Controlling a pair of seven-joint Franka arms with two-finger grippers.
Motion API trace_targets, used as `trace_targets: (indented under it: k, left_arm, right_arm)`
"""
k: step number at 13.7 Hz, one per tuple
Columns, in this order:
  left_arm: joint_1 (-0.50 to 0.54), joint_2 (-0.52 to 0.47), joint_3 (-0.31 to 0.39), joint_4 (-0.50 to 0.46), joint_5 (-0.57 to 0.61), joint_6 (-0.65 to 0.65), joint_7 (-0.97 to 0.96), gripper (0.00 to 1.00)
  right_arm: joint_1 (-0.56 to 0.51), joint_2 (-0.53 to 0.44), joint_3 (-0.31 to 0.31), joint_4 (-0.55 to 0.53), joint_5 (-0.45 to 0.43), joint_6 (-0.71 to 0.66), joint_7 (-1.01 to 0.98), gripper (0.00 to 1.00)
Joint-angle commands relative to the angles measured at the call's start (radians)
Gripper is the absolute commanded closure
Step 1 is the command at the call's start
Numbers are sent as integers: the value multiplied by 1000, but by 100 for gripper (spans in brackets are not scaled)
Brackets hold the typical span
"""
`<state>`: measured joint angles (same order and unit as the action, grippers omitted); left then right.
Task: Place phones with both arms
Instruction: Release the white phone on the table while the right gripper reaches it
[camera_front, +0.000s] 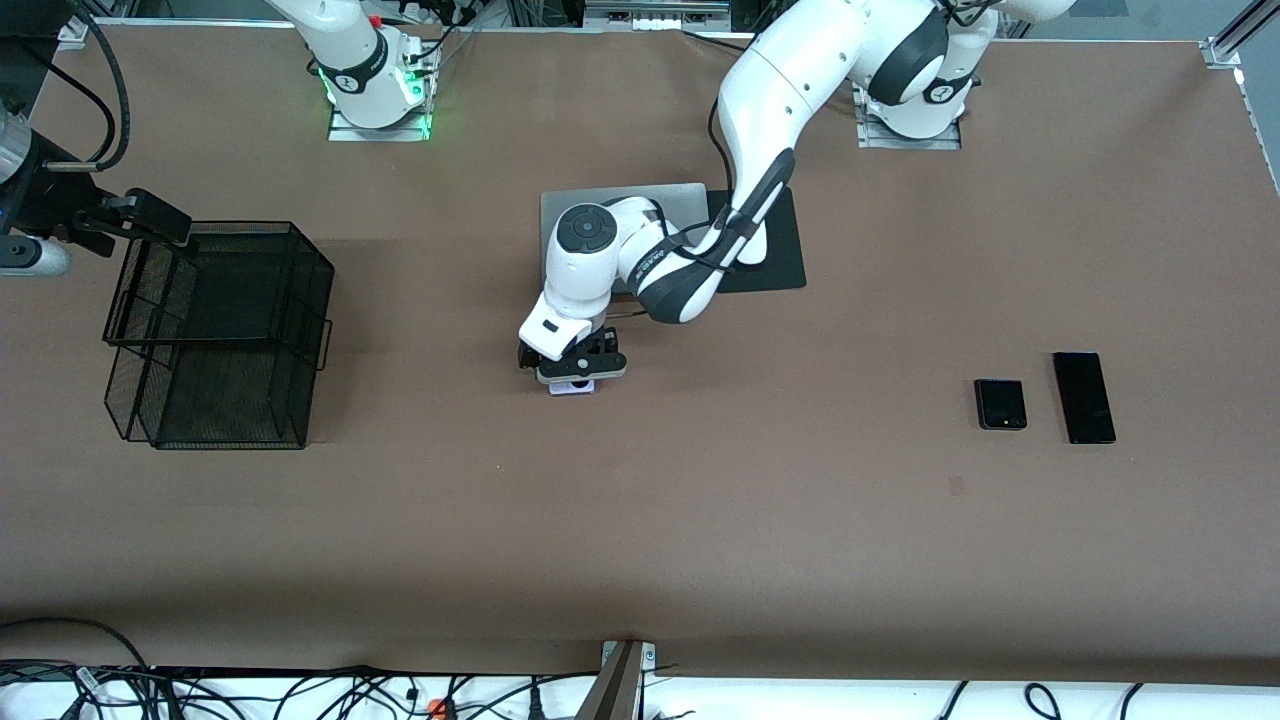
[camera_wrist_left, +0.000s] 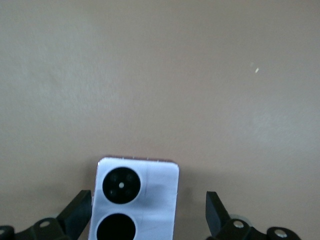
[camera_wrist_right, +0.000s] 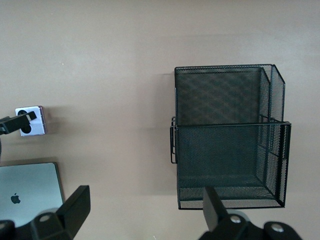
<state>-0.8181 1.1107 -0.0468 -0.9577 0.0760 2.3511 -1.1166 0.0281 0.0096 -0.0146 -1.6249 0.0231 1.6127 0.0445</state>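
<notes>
The lavender phone (camera_wrist_left: 134, 202) lies flat on the bench (camera_front: 700, 520) mid-table between the open left gripper (camera_wrist_left: 149, 212); it looks light, stiff and slick, best pinched across its narrow edges, while the right gripper (camera_wrist_right: 145, 212) waits open above the basket (camera_wrist_right: 227, 145).

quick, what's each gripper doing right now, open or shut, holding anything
Left gripper: open, fingers apart on either side of the lavender phone on the table, not gripping it.
Right gripper: open, empty, over the mesh basket.
</notes>
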Motion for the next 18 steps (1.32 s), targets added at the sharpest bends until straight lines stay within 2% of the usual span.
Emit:
trace_targets:
  k: [1,3,4,6,8,10,13,16,18]
  left_arm:
    - [66,-116,8,-27,5,-147,3,0]
    - [127,-231,7,-77,4,-287,15,0]
    - [161,-294,7,-134,8,-332,20,0]
    - [245,-446,2,-298,10,-349,102,0]
    - [343,-628,1,-499,8,-368,243,0]
    - [445,-750,-2,-603,5,-427,398,0]
    - [583,-795,-2,-615,2,-542,640,0]
    - [709,-812,-2,-665,2,-540,837,0]
    - [792,-801,-2,-685,2,-520,938,0]
  right_arm:
    - [-1,53,5,20,-12,-2,-6,0]
    - [3,85,8,19,-22,-1,-35,0]
    - [4,104,11,19,-18,3,-34,0]
    - [44,156,11,19,-14,16,-22,0]
    - [111,226,11,19,7,88,-5,0]
    - [180,294,11,19,20,192,111,0]
    - [304,395,11,20,18,307,254,0]
    - [371,492,19,32,44,377,323,0]
    - [455,568,27,57,63,444,372,0]
